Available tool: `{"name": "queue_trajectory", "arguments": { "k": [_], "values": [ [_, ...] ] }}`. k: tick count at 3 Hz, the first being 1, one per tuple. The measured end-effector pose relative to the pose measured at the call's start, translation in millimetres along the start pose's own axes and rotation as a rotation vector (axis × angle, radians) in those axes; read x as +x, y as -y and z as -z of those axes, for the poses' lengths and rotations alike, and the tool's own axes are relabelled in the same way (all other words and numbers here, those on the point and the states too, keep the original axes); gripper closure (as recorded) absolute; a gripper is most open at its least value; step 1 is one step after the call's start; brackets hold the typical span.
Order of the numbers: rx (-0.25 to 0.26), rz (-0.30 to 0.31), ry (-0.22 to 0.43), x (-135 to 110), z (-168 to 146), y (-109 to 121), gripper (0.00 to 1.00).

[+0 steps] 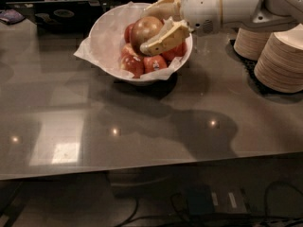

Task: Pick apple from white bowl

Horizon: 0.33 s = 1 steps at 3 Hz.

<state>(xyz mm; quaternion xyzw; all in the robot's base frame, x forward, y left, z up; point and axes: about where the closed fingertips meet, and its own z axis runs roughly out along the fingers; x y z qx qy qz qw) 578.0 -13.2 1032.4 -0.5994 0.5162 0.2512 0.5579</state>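
The white bowl (106, 37) lined with crumpled white paper stands at the back middle of the grey table. Several small red apples (134, 64) lie in it. The large golden-brown apple (146, 29) is held up over the bowl's contents, between my gripper's two tan fingers. My gripper (152, 25) comes in from the right on the white arm and is shut on this apple, one finger (163, 37) in front of it and one behind.
Two stacks of beige paper bowls (279, 56) stand on a black mat at the right. A dark tray (61, 14) and a small object (10, 16) lie at the back left. A person stands behind the table (142, 122).
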Motion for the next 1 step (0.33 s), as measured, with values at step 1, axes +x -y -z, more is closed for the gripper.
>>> {"name": "queue_trajectory", "arguments": {
  "k": [1],
  "values": [
    [0.000,0.000,0.000,0.0,0.0,0.0,1.00]
  ]
}}
